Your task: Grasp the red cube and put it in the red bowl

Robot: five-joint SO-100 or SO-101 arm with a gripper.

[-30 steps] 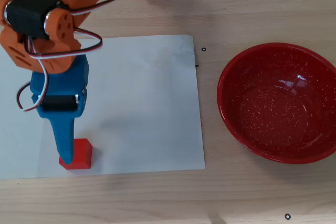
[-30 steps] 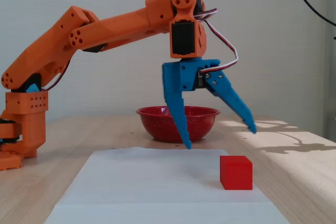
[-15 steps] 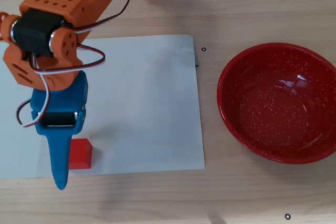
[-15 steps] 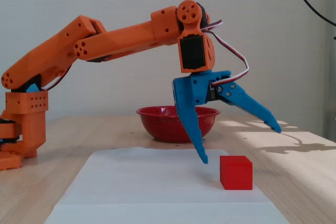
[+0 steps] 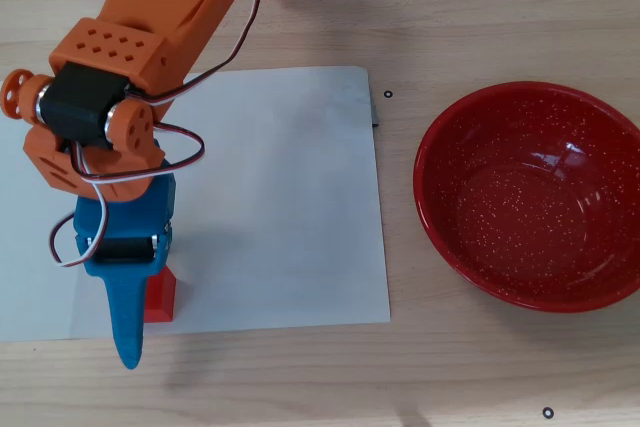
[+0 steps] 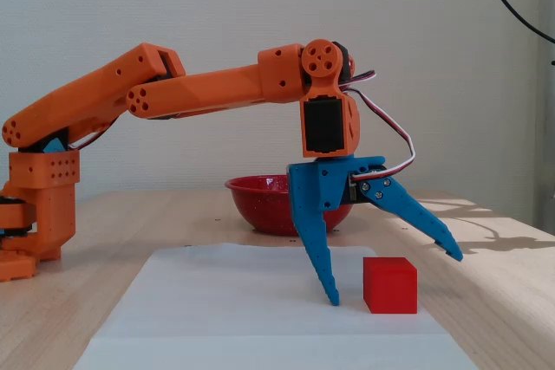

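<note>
One large round glossy deep-red bowl w/ fine white speckles [image 5: 530, 197] sat at 3 o'clock in the overhead view, holding nothing, on the pale wood-grain table [image 5: 480, 37]. Small matte bright-red cube [image 6: 389, 284] rested on the flat white paper sheet [image 5: 280, 207], approx 7 o'clock, well apart from the bowl. Blue plastic two-finger gripper [image 6: 395, 279] on the orange arm [image 6: 199, 93] was spread wide, fingers straddling the cube w/o gripping it.

Red cube [image 5: 161, 296] half under blue fingers [image 5: 128, 322] overhead; red bowl [image 5: 530, 197] clipped at right edge.
</note>
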